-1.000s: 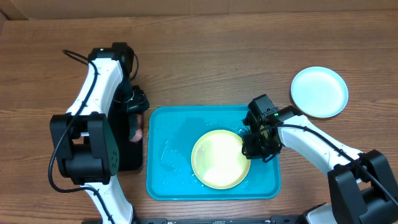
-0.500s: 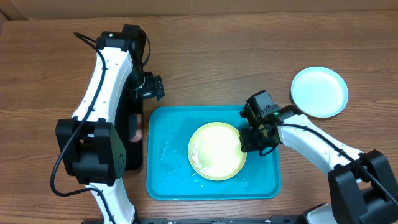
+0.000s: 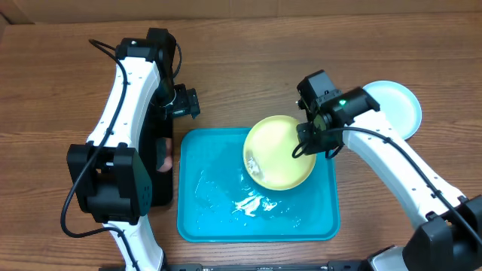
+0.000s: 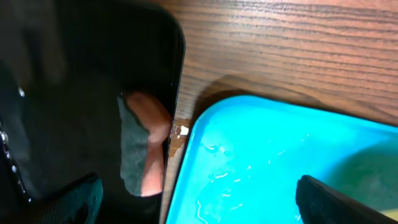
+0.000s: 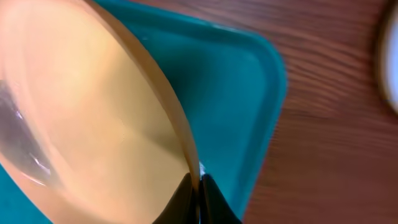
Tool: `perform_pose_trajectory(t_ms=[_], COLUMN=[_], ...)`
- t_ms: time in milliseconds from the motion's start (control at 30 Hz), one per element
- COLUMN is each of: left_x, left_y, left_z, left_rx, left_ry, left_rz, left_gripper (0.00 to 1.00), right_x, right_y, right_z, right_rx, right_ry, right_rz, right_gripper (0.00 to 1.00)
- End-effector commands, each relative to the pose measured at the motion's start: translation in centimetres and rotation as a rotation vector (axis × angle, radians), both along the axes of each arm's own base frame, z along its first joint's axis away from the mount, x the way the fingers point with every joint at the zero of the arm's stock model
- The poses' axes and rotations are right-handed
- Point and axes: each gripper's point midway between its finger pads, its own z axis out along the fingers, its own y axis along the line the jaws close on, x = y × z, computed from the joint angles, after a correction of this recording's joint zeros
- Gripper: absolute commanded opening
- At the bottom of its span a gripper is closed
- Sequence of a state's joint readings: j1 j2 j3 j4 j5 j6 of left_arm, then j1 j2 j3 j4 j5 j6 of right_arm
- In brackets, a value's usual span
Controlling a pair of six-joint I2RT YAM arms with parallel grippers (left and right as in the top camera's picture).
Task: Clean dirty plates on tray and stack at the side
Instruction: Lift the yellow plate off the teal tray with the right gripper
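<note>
My right gripper [image 3: 307,147] is shut on the rim of a pale yellow-green plate [image 3: 277,153] and holds it lifted and tilted above the right half of the turquoise tray [image 3: 197,158]. Water runs from the plate onto the tray. In the right wrist view the plate [image 5: 81,118] fills the left, pinched between the fingers [image 5: 198,194], with the tray [image 5: 236,106] below. A light blue plate [image 3: 398,105] lies on the table at the far right. My left gripper [image 3: 187,104] is open and empty above the tray's back left corner [image 4: 261,155].
A black tray [image 3: 160,181] lies left of the turquoise tray, holding a pink and grey sponge [image 3: 163,156], which also shows in the left wrist view [image 4: 144,146]. Puddles of water lie on the turquoise tray's floor [image 3: 252,203].
My right gripper lifted the yellow-green plate off the tray floor, tilted it and carried it back and right. Water spilled onto the tray. The left arm rose and shifted a little.
</note>
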State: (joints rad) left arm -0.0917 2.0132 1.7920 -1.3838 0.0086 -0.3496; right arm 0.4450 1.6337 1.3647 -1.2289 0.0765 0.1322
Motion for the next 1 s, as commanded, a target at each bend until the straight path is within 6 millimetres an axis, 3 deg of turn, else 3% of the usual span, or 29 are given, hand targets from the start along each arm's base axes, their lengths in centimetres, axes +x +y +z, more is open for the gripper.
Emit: perform_pose_trajectory(t_ms=[0,500,967], left_x=[0.8,1.2,1.7], left_y=[-0.2,-0.3,-0.3], left_z=[1.6,1.6,1.6], left_rx=[-0.017,-0.018,-0.019], left_ry=[-0.062,-0.079,-0.098], left_rz=[-0.03,-0.037,-0.041], left_gripper=[1.0,1.0,1.0], right_x=[1.1,-1.5,-1.6], right_y=[-0.6,2.2,4.2], right_z=[2.8,7.2,13.4], right_rx=[-0.118,-0.493,-0.88], right_ry=[-0.098,-0.287,-0.621], right_rz=[0.035,0.324,0.521], right_gripper=[0.04,0.04,0.04])
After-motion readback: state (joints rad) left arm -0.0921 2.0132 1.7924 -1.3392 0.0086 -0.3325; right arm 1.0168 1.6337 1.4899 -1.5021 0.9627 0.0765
